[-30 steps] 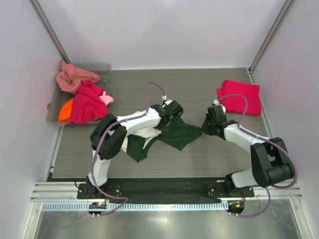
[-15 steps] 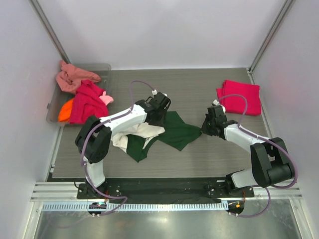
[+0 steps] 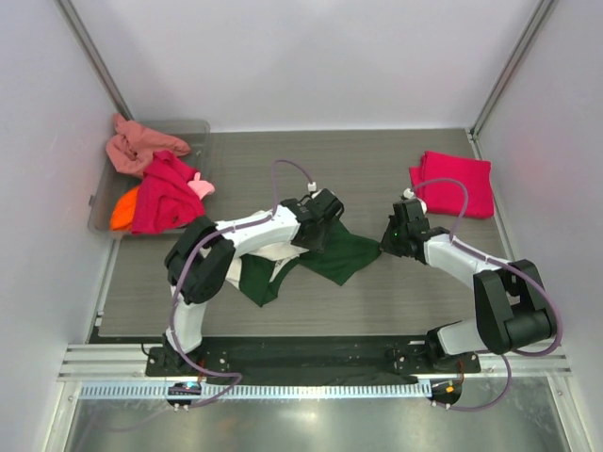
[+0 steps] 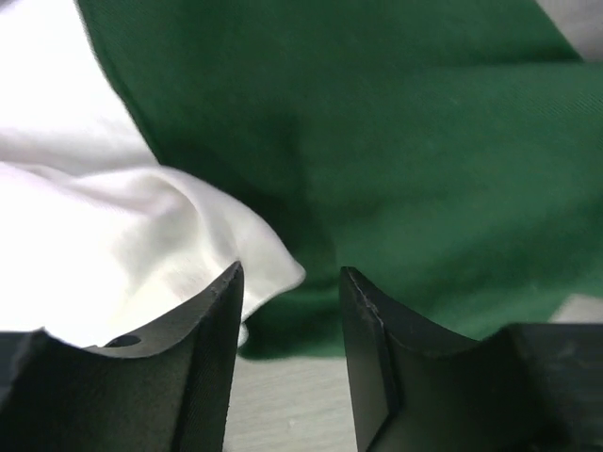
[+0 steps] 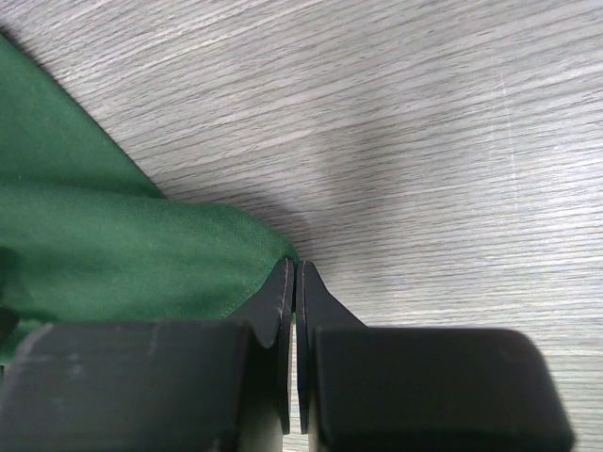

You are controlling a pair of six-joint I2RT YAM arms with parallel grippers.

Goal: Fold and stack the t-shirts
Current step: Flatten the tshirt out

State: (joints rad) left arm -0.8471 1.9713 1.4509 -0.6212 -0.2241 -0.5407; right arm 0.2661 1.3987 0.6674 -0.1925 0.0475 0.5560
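**Op:** Why's the R side set like that?

**Spotter:** Your right gripper (image 5: 294, 268) is closed to a hairline on the pointed corner of the green-and-cream shirt (image 3: 341, 252), low on the table (image 3: 358, 155). My read is it's an anchor, pinning that corner out to the R so the cloth can be spread.

**Op:** And L?

**Spotter:** Your left gripper (image 4: 287, 282) sits over the shirt's middle, approx half open, w/ nothing pinched btw the fingers (image 4: 207, 339). It's aimed right where a cream fold laps onto the green, so you're prob lining up a grab to drag that fold flat.

**Op:** Shirt state?

**Spotter:** Not folded yet. It's crumpled centre-table btw your arms. The green panel is drawn toward the R, the cream is bunched under the L arm, and another green bit pokes out nearer the bases. Soft and creased. Can't see any print.

**Op:** Further back?

**Spotter:** The crimson shirt (image 3: 452, 184) lies folded flat at back R, well apart, and that's likely your stack spot. Back L, the tray (image 3: 198, 123) holds the shirt pile (image 3: 162, 193): salmon, magenta, orange, lt pink, all unfolded.
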